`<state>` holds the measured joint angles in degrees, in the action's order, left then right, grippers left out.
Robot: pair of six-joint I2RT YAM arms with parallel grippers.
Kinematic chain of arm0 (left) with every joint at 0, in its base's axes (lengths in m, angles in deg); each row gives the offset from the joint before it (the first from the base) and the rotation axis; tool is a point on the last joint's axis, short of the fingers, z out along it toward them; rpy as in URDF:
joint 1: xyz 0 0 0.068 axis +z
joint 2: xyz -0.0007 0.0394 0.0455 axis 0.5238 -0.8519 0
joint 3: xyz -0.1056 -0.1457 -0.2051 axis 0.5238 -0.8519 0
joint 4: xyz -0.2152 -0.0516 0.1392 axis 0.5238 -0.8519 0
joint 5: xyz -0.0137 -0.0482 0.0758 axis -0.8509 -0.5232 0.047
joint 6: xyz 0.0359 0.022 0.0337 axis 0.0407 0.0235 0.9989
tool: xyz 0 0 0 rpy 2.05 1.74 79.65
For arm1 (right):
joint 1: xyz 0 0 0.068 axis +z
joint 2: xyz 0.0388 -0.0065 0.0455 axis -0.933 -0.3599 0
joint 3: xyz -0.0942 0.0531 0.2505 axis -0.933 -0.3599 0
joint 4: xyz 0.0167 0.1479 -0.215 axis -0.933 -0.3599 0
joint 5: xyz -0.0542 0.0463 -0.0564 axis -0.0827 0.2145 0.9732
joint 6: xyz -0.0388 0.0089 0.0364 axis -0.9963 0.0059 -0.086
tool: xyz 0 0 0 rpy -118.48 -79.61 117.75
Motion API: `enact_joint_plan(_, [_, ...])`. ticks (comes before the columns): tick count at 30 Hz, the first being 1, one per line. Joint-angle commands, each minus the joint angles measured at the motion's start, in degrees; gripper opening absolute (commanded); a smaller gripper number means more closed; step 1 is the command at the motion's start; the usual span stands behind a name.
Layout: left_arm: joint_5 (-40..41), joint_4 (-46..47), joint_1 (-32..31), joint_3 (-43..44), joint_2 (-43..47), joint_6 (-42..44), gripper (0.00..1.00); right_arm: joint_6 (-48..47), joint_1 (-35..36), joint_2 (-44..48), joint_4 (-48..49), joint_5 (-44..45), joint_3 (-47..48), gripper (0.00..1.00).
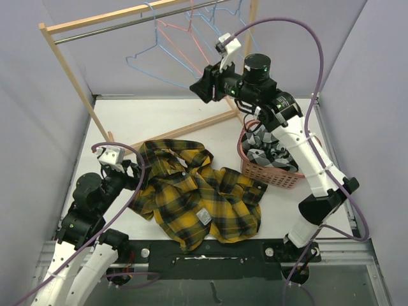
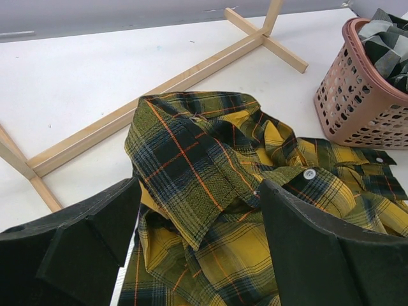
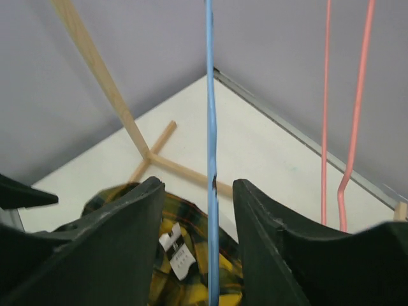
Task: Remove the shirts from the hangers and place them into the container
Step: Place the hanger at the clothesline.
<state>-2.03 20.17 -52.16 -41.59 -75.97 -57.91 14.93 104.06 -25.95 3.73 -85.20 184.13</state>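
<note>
Nearest us, our left gripper [image 2: 199,191] hangs wide open over the yellow-and-black plaid shirt [image 2: 191,153], which lies crumpled on the table [image 1: 127,121]; its white label [image 3: 175,252] is too small to read. Beyond the pink laundry basket [image 1: 274,175], our right gripper [image 3: 199,186] stands narrowly parted around a light blue hanger [image 3: 209,127].

2 arms [image 1: 310,159] of black joints, white links, looping purple cables [image 1: 320,57]

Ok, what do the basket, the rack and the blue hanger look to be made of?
The basket looks like moulded pink plastic, matt, with even slotted walls. The rack looks like bare pale wood, with squared, unpainted bars. The blue hanger seems to be thin wire, probably coated, since its colour is uniform.
</note>
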Motion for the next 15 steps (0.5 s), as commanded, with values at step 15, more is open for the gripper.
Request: enact_joint_plan(15, [0.24, 2.07, 0.36, 1.52, 1.54, 0.24, 0.74, -4.20, 10.05, 23.19, 0.72, 0.32, -46.42, 0.91])
